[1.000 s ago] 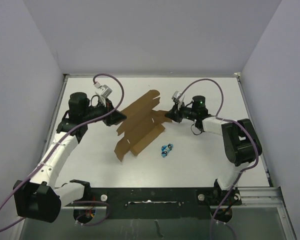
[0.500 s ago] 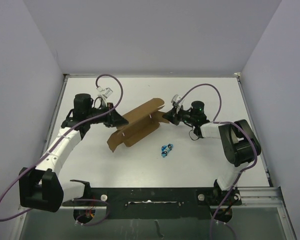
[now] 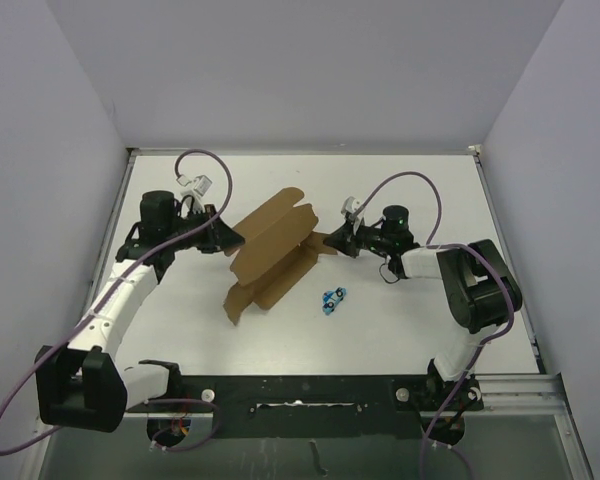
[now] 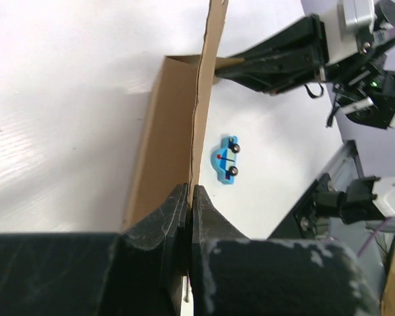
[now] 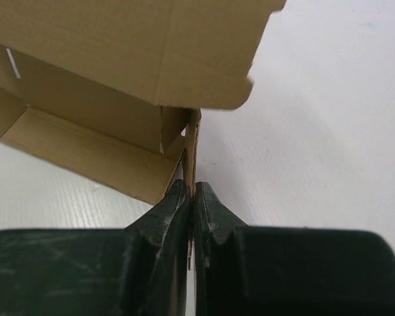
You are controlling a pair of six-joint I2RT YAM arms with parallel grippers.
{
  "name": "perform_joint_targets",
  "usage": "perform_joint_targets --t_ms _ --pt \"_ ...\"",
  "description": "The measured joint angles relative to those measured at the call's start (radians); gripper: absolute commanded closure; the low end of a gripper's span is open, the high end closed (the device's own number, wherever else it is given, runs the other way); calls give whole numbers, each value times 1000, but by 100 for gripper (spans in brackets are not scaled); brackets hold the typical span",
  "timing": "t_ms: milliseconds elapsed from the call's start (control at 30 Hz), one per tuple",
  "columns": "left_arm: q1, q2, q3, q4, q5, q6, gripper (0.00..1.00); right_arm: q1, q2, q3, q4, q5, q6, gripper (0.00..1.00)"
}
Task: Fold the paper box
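The paper box [image 3: 270, 250] is a brown die-cut cardboard sheet, partly folded, held up at mid-table between both arms. My left gripper [image 3: 230, 241] is shut on its left edge; in the left wrist view the thin cardboard edge [image 4: 201, 118] runs straight out from between the closed jaws of that gripper [image 4: 191, 192]. My right gripper [image 3: 327, 240] is shut on a small flap at the box's right end; the right wrist view shows that flap [image 5: 191, 155] pinched in the gripper [image 5: 193, 187], with the box's inner walls and a wide flap [image 5: 151, 52] beyond.
A small blue toy car [image 3: 333, 298] lies on the white table just in front of the box's right end, also visible in the left wrist view as the toy car [image 4: 226, 158]. Grey walls enclose the table [image 3: 400, 320] on three sides.
The box has been turned and refolded between the two grippers: it closed into a narrow shape half a second ago and has opened out again. Both grips held throughout.
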Motion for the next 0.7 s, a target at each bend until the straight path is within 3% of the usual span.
perform_joint_targets --t_ms 167,467,700 --pt "7 -11 -2 4 -73 6 100 0 0 -5 -5 -19 -13 100" --pt "-12 -13 -44 42 -55 51 100 -6 -1 3 -59 -85 -43 89" --pt "-26 -46 -61 43 -39 106 100 -6 -4 51 -230 -163 -117 66"
